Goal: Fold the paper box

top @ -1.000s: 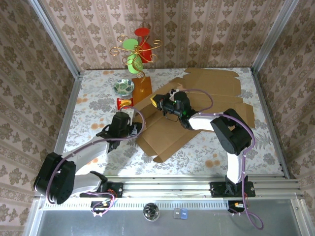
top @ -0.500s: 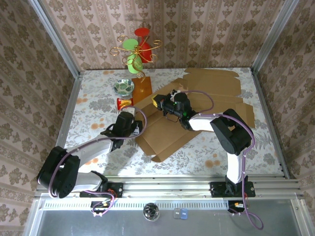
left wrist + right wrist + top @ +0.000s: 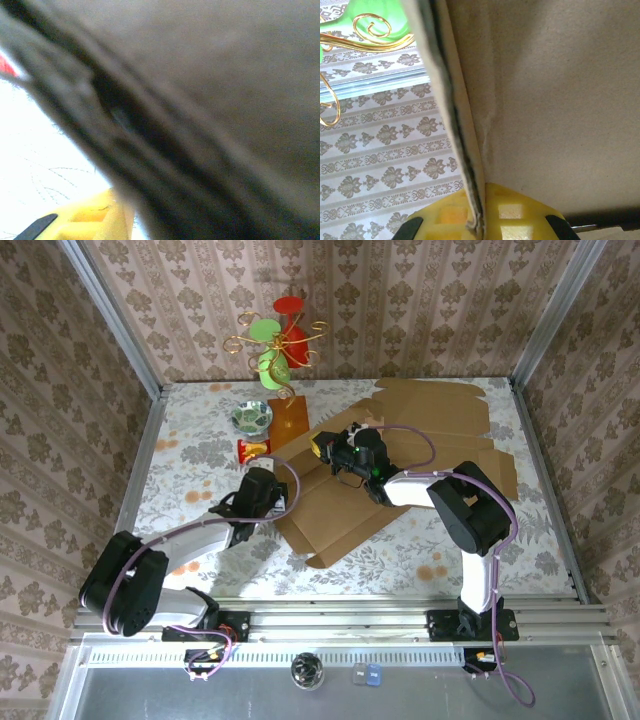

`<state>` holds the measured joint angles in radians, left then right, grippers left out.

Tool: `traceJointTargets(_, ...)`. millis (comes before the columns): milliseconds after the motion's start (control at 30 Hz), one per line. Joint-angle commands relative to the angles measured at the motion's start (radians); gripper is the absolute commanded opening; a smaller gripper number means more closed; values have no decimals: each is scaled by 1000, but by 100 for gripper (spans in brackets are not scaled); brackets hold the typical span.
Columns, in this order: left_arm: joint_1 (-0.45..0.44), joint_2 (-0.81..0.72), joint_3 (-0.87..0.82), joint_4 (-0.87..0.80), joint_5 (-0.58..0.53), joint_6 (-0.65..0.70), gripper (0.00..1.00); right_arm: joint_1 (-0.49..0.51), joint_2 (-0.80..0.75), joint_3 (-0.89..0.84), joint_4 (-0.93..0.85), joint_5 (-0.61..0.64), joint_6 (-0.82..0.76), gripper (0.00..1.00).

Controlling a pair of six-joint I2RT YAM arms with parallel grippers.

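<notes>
The paper box [image 3: 440, 430] is lying mostly flat as an unfolded brown cardboard sheet on the flowered tabletop [image 3: 190, 445], spreading from the middle toward the far right corner. The right pincer [image 3: 322, 447] is reaching over the sheet and pinching a flap on its far left side. In the right wrist view its yellow fingertips [image 3: 512, 215] are pressing together on the thin cardboard edge, which is rising between them with a plain panel stretching off to the right. The left pincer [image 3: 272, 487] is sitting at the sheet's left edge. Its wrist view is showing blurred brown cardboard very close, with one yellow finger [image 3: 82, 225] below it, and I cannot tell whether that pincer is spread or gripping. A small bowl [image 3: 251, 416], a red and yellow packet [image 3: 254, 448] and a gold wire stand [image 3: 278, 340] carrying green and red cups are sitting at the far left of the box.
</notes>
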<state>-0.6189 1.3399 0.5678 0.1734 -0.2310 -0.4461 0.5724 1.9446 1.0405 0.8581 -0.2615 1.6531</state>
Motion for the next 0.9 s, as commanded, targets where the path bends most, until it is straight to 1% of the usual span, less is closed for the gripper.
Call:
traceJointTargets(0, -26, 27, 40, 33, -22, -37, 34, 28, 15, -18, -27, -35, 16, 0)
traceJointTargets(100, -40, 42, 53, 15, -59, -67, 32, 31, 16, -16, -28, -29, 23, 0)
traceJointTargets(367, -53, 80, 80, 5, -104, -116, 28, 35, 17, -17, -27, -23, 30, 0)
traceJointTargets(633, -64, 117, 124, -49, -172, -167, 15, 37, 19, -17, -22, -14, 43, 0)
traceJointTargets(800, -72, 129, 138, -62, -209, -185, 0, 37, 16, -16, -25, -6, 51, 0)
traceJointTargets(867, -74, 131, 144, -74, -225, -193, 0, 37, 13, -16, -28, -1, 54, 0)
